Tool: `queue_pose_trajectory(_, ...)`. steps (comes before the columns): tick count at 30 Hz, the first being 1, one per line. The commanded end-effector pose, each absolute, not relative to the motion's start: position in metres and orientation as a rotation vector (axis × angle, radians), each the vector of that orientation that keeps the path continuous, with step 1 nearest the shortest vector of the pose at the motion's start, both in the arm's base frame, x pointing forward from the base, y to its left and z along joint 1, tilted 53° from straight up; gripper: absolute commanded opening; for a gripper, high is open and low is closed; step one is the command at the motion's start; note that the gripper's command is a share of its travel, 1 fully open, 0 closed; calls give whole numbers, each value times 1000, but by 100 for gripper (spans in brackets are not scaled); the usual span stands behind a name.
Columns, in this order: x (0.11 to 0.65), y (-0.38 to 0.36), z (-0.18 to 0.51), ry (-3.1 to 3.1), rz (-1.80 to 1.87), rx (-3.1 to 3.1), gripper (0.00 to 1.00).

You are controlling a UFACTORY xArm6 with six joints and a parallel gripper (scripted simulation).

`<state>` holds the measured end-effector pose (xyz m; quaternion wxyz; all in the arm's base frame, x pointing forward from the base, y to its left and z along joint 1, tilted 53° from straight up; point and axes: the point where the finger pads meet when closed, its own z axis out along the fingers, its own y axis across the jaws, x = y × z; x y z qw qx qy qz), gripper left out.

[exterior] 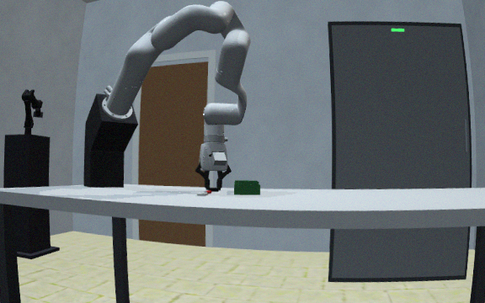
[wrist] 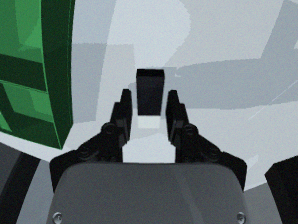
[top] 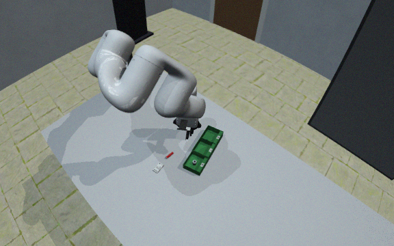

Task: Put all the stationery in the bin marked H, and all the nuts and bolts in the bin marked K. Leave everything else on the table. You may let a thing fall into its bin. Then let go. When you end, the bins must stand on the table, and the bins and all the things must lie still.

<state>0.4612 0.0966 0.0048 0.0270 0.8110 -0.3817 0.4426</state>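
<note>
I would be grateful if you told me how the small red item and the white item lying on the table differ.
The red item is a slim stick lying slantwise; the white item is broader, flat and roughly rectangular. The red item lies closer to the gripper; the white item lies farther off. Both rest on the table beside the green bins, untouched.

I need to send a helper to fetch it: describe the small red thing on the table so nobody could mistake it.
Start at the long green bin tray in the middle of the grey table. Just beside the tray's long side that faces the arm lies a short red stick, flat on the table top. It is the only red thing there; the neighbour beyond it is a small white piece.
</note>
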Motion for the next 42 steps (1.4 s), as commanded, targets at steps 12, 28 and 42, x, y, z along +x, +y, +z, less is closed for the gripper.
queue_pose_trajectory(12, 462, 97, 4, -1178, 1368, 2507, 0)
queue_pose_trajectory(28, 462, 97, 4, -1178, 1368, 2507, 0)
queue_pose_trajectory(42, 460, 98, 6, -1178, 1368, 2507, 0)
